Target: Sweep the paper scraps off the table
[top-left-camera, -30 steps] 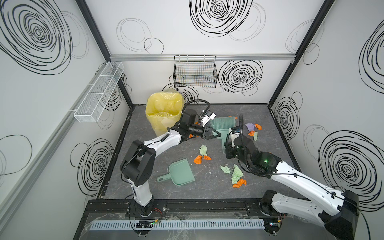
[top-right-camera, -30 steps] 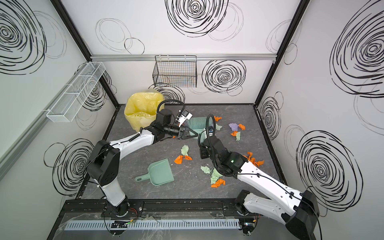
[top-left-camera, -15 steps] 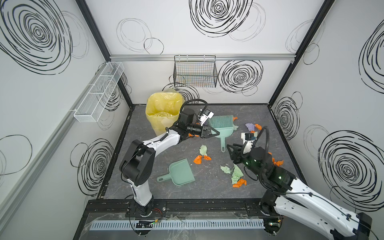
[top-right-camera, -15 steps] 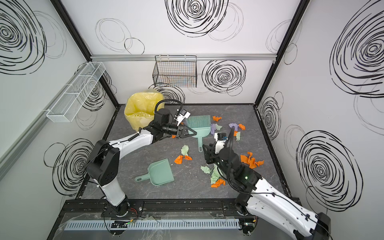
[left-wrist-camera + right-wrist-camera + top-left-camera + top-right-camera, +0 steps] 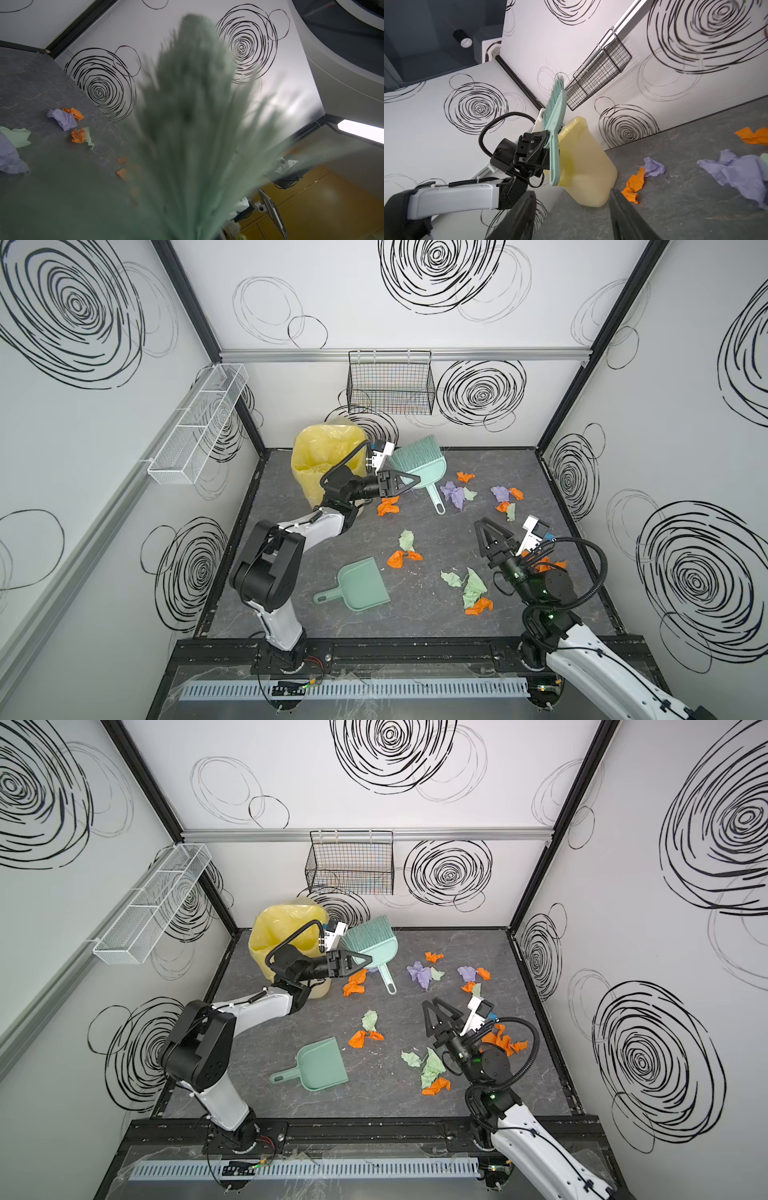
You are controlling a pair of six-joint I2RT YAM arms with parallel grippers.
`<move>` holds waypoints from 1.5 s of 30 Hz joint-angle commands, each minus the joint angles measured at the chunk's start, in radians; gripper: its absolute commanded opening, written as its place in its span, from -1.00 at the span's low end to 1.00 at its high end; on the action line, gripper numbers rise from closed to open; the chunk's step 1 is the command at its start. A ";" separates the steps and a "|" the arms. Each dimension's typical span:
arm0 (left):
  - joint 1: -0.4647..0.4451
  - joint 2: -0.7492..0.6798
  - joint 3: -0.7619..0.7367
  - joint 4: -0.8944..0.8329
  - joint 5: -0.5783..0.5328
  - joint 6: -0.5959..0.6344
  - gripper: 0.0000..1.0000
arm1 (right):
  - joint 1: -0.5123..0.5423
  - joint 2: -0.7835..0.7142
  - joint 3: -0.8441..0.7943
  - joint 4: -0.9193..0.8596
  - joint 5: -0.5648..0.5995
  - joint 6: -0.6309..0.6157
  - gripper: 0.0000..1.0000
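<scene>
We take the teal dustpan (image 5: 362,584) as our mark. It lies flat on the dark counter (image 5: 415,626), well apart from both claws.

Beyond the dustpan, toward the back wall, the left claw (image 5: 411,481) is clamped on a teal brush (image 5: 420,459) where the head meets the handle. The bristles point up toward the wall and the handle hangs down over the counter. In the left wrist view the bristles (image 5: 187,128) are a blur across the middle. Beyond the dustpan and to its left in both top views, behind that claw, stands the yellow-lined bin (image 5: 316,456).

To the right of the dustpan in both top views, the right claw (image 5: 433,1006) hangs above the counter, jaws apart and nothing between them. The right wrist view shows its dark fingers (image 5: 521,214) spread, with the bin and the brush in sight past them.

The paper scraps (image 5: 473,591) lie loose on the counter:
- A green and orange pair sits just beyond the dustpan's wide edge.
- A green cluster with one orange piece lies to the dustpan's right, between it and the right arm.
- An orange scrap (image 5: 388,506) lies beyond the dustpan, beneath the left claw.
- The lilac pieces (image 5: 455,493), mixed with orange and green, lie farther off toward the back right.
- More orange shows to the far right of the dustpan, partly hidden by the right arm.
</scene>
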 commanded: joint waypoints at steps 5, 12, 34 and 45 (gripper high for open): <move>-0.021 -0.151 -0.081 -0.185 -0.218 0.145 -1.00 | 0.028 0.230 0.094 0.396 -0.071 0.131 0.21; -0.073 -0.238 -0.080 -0.255 -0.352 0.162 -1.00 | 0.093 0.461 0.152 0.582 -0.074 0.182 0.15; -0.113 -0.343 -0.128 -0.249 -0.369 0.148 -1.00 | 0.096 0.545 0.226 0.611 -0.068 0.185 0.23; -0.120 -0.350 -0.134 -0.232 -0.372 0.157 -1.00 | 0.102 0.655 0.303 0.617 -0.128 0.234 0.20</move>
